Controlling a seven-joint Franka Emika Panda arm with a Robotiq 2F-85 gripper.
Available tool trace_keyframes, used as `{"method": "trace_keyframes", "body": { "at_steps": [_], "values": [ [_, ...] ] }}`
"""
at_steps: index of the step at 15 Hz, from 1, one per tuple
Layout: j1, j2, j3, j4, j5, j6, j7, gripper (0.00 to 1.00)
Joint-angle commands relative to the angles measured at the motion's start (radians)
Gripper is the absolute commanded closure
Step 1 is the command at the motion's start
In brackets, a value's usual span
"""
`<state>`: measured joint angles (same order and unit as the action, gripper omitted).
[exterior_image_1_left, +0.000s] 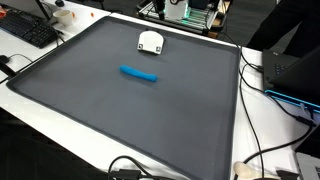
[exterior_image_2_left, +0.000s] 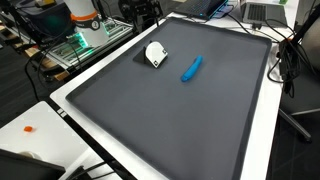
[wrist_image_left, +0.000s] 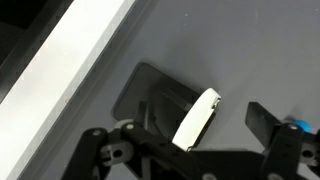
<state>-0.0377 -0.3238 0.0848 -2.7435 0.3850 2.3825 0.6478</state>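
Two things lie on the mat (exterior_image_1_left: 70, 75): a white piece (exterior_image_1_left: 150, 42) and a blue stick (exterior_image_1_left: 138, 72).

- Piece sits toward 12 o'clock on the mat in both exterior views, near the far rim but clear of it. The stick is apart from it, at about 5 o'clock.
- Wrist view: gripper (wrist_image_left: 185, 135) hangs above the piece (wrist_image_left: 198, 118), fingers spread wide, nothing between the pads, no contact. The piece shows in the gap between them. The stick's tip (wrist_image_left: 297, 126) peeks in at 3 o'clock. The white table (wrist_image_left: 70, 50) edge runs across at 10 o'clock.
- Gripper is seen in both exterior views.

Handling (judgement): the piece is probably light, hard plastic, stiff rather than soft. Its smooth shell is likely slippery under the pads. Best hold is across the two long flat sides, near the middle, low to the mat. It could skid on the mat if nudged from one side only.

Looks: small, rounded outline from afar (exterior_image_2_left: 156, 54), white with dark marks on its face. From the wrist it reads as a slim pale slab, tilted, with a dark shadow at 10 o'clock. Finer detail is too small to tell.
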Motion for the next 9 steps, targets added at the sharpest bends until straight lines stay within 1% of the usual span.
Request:
{"method": "trace_keyframes", "body": {
  "at_steps": [1, 5, 9],
  "values": [
    [0.020, 0.090, -0.006, 0.011, 0.065, 0.067, 0.051, 0.00],
    [0.033, 0.172, -0.009, 0.033, 0.113, 0.128, 0.074, 0.00],
    [0.039, 0.233, -0.012, 0.056, 0.131, 0.185, 0.117, 0.00]
  ]
}}
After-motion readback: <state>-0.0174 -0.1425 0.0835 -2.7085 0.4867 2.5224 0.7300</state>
